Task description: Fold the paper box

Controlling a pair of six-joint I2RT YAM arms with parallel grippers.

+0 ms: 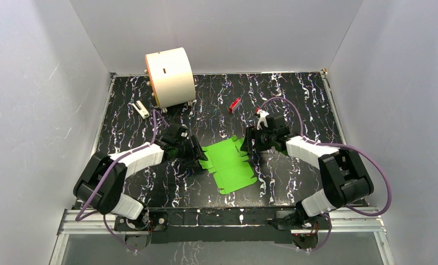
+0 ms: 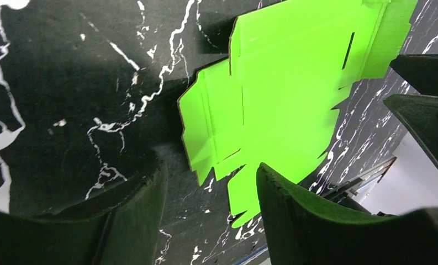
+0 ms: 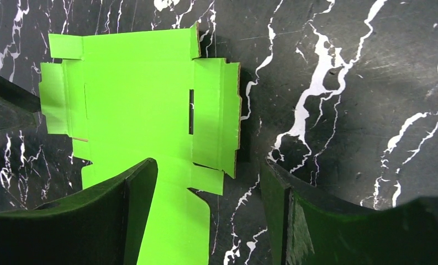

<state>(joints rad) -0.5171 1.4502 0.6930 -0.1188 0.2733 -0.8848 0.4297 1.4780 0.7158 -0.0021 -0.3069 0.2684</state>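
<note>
While flat — paper box (image 1: 228, 164) lengthwise far-to-near

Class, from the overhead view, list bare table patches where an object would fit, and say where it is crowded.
Bare: the far right corner of the black marbled table, right of the small red block; also the near strip between the bright green paper box and the right arm. Crowded: the middle, where left gripper and right gripper flank it.

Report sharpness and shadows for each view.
Top external: evenly lit, sharp throughout. Left wrist: the bright green creased paper sheet is crisp, the left tool's fingers blurred and dark. Right wrist: sheet sharp, shadow along its right edge, right tool's fingers blurred.
</note>
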